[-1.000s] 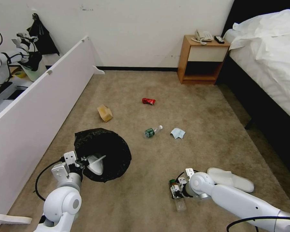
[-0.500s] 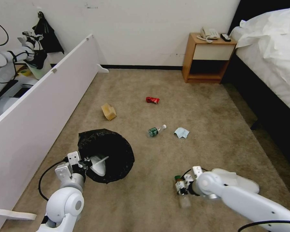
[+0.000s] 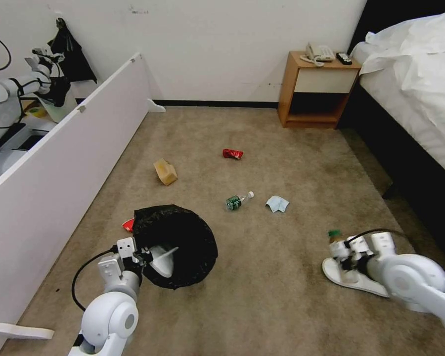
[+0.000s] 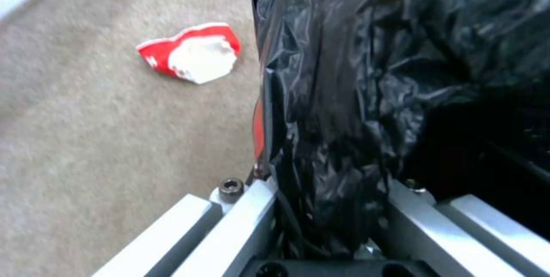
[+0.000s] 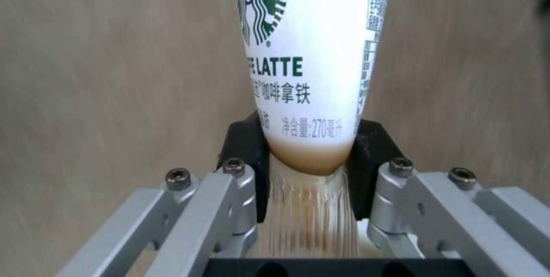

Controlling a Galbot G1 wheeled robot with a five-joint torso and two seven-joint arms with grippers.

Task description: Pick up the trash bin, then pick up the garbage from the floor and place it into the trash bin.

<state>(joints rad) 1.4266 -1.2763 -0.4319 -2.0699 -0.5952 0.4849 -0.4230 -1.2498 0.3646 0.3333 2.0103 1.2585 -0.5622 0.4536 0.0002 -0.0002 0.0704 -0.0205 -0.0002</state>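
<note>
Bin [image 3: 180, 247] first: my left gripper [image 3: 146, 256] pinches its black-lined rim, mouth open toward the right arm. My right gripper [image 3: 344, 252] clamps a latte bottle [image 5: 309, 66], cap up, probably just above the slipper [image 3: 353, 279]; bin lies leftward.

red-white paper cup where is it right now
The red-white paper cup lies crushed on the carpet, close beside the trash bin held by the left claw, on the white-partition side.

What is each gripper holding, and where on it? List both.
Left gripper: clamped on the trash bin at its bag-covered rim. Right gripper: shut on the latte bottle at its clear ribbed lower end.
</note>
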